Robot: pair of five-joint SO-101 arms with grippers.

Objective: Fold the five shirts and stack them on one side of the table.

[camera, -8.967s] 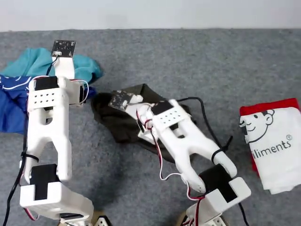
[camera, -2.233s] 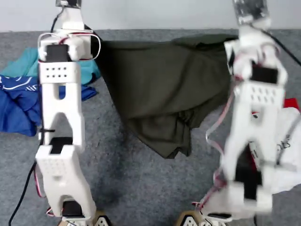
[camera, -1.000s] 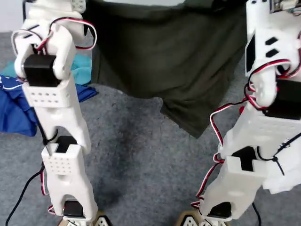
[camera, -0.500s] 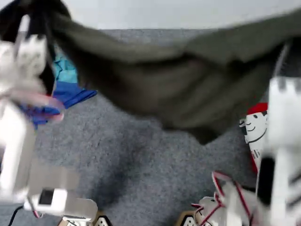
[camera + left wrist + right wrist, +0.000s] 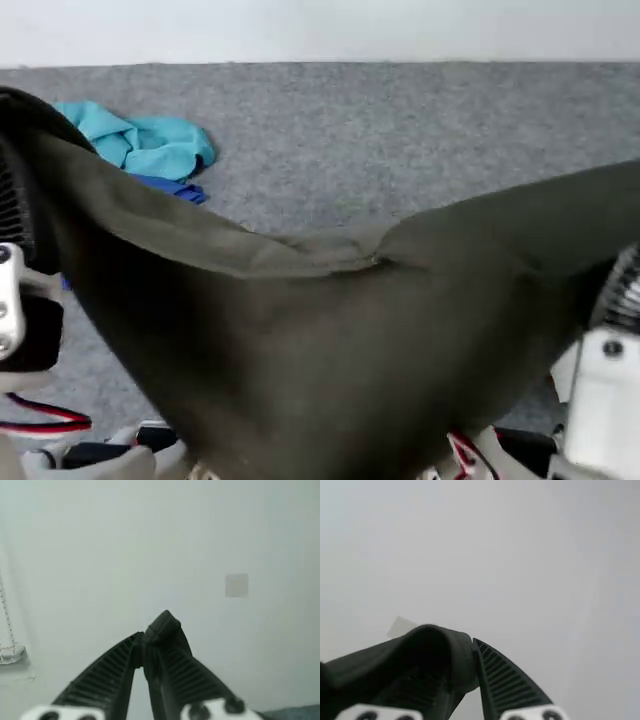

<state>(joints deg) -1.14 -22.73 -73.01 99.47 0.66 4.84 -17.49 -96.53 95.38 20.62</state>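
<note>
A dark olive shirt (image 5: pixel 330 350) hangs stretched in the air, close under the overhead camera and above a grey bench (image 5: pixel 400 130). In the high view it spans from the 9 o'clock edge to the 3 o'clock edge and sags toward 6 o'clock, with a raised fold across its middle.

At the left end, the left gripper (image 5: pixel 150 640) points up at a plain white wall (image 5: pixel 150 540). Its jaws are closed to a thin slit and pinch only a small tuft of the olive cloth at the very tips. This looks like the weak spot. So slim a bite could slip if the cloth is pulled tighter or shaken, and one corner would drop.

On the bench at 10 o'clock lie a crumpled teal shirt (image 5: pixel 150 145) and, touching it on the 6 o'clock side, a sliver of blue shirt (image 5: pixel 172 187). Both are unfolded. If the olive shirt were lowered too far toward them, it could land on top and tangle.

At the right end, the right gripper (image 5: pixel 470 652) is clamped on a thicker roll of the olive cloth. The roll drapes over one finger and leaves the other ribbed finger bare. This hold looks firmer. With grips this uneven, the shirt may come down skewed.
</note>
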